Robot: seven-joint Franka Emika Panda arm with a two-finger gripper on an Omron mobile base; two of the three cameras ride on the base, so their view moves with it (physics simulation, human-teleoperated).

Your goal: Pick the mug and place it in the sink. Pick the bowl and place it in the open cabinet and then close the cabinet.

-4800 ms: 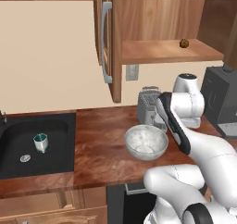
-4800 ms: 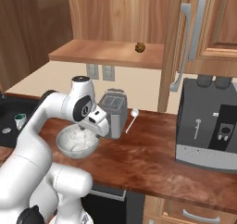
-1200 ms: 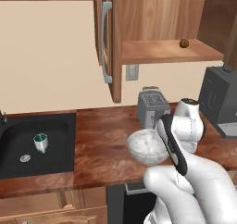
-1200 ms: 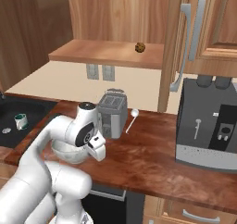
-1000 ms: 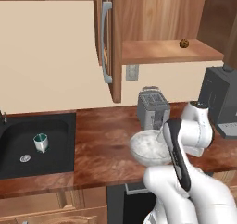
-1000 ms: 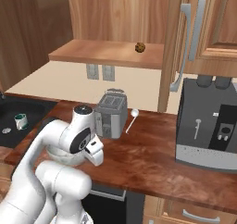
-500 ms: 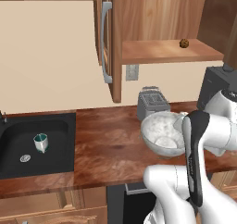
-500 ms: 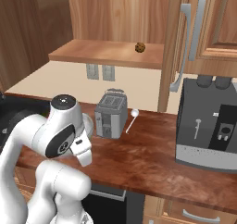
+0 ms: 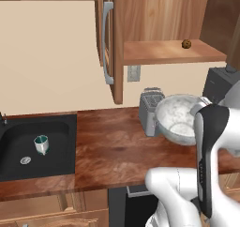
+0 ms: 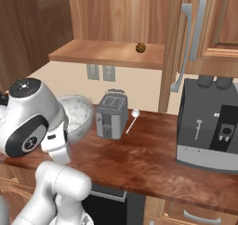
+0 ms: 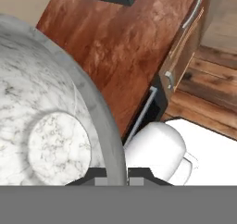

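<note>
Both base views share the toaster (image 9: 151,109); hand view looks down.

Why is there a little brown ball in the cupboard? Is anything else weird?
The small brown ball sits alone on the open cabinet shelf. Otherwise, the bowl is tipped in the air, and the mug stands in the sink.
</note>
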